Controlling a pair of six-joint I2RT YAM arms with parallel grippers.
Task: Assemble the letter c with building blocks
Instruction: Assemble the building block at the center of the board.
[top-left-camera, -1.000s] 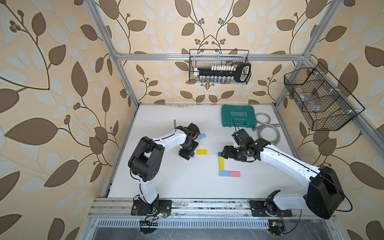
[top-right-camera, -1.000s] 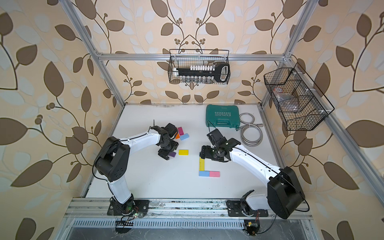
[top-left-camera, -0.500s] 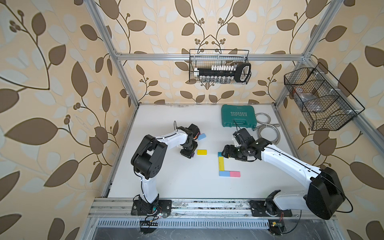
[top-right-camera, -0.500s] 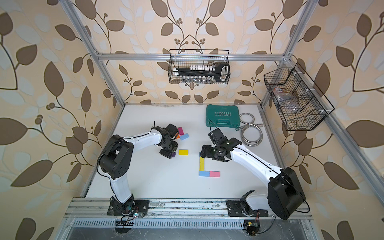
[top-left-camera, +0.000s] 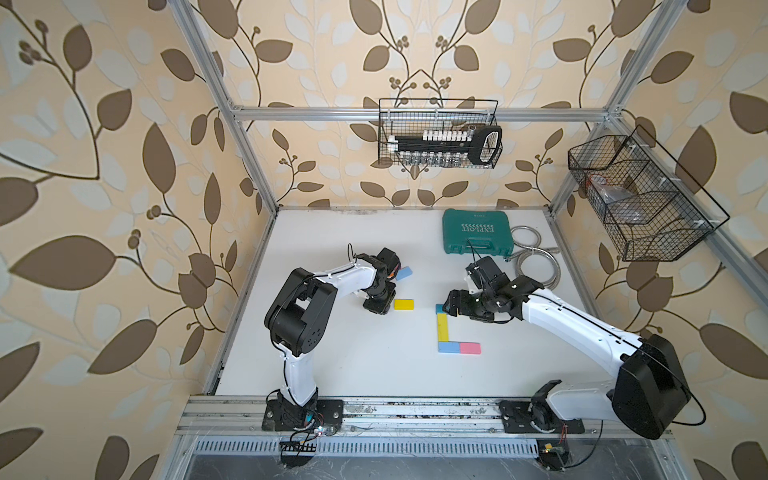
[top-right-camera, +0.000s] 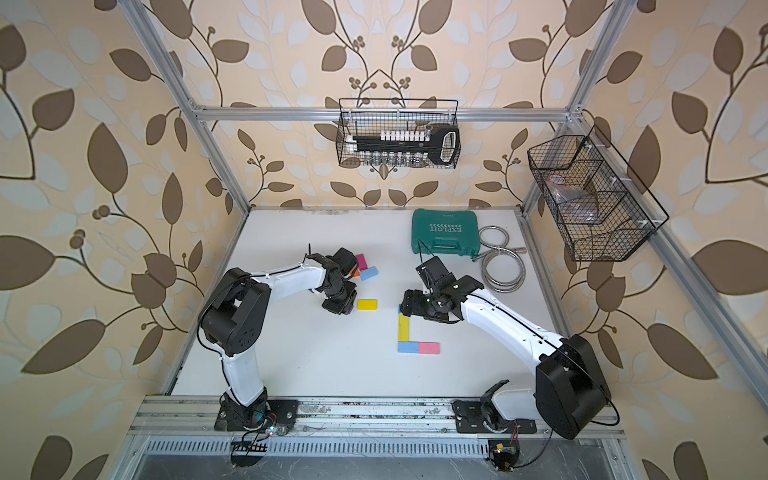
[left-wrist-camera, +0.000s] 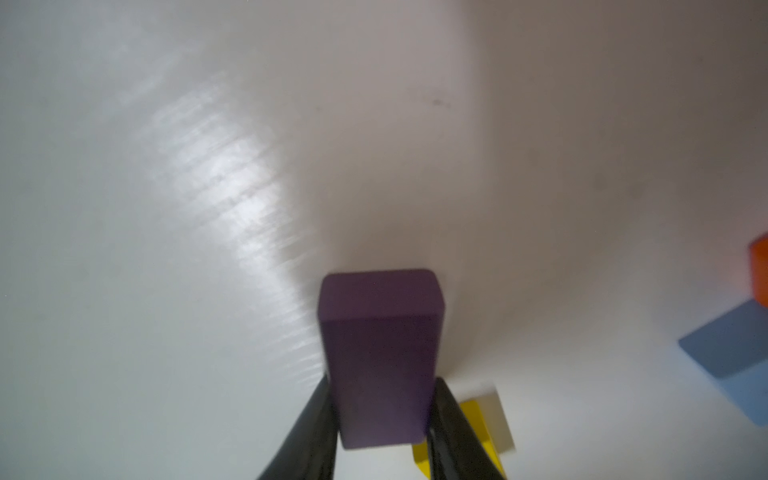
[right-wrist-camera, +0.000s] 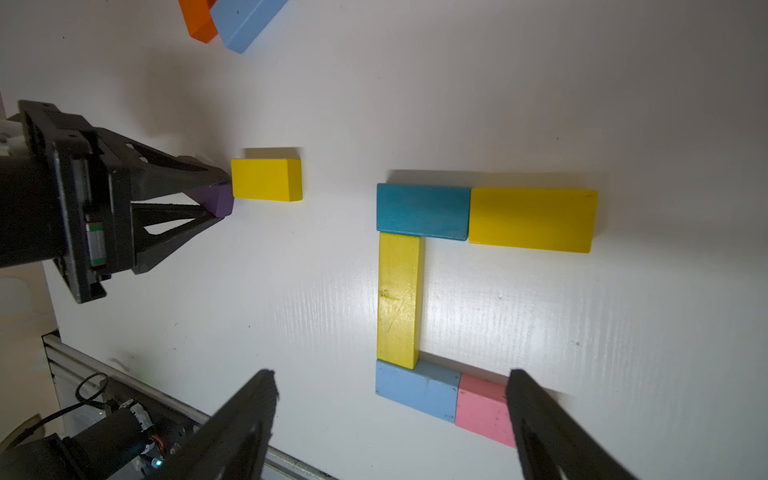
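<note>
My left gripper (left-wrist-camera: 382, 386) is shut on a purple block (left-wrist-camera: 380, 357), low over the table and right beside a loose yellow block (top-left-camera: 404, 304). In the right wrist view the purple block (right-wrist-camera: 220, 201) shows between the left fingertips. My right gripper (right-wrist-camera: 390, 376) hangs open and holds nothing, above the laid shape: a teal block (right-wrist-camera: 422, 212) and a yellow block (right-wrist-camera: 532, 220) in one row, a long yellow bar (right-wrist-camera: 399, 299), then a light blue block (right-wrist-camera: 415, 395) and a pink block (right-wrist-camera: 482, 409). In a top view the right gripper (top-left-camera: 449, 305) covers the teal end.
Loose light blue (top-right-camera: 368, 273), magenta (top-right-camera: 361, 262) and orange (right-wrist-camera: 199, 20) blocks lie behind the left gripper. A green tool case (top-left-camera: 476, 237) and a coiled metal hose (top-left-camera: 536, 266) lie at the back right. Wire baskets (top-left-camera: 440, 133) hang on the walls.
The left gripper's jaws have closed onto the purple block, and the left arm's elbow has swung a little to the right. The right arm has not moved.
</note>
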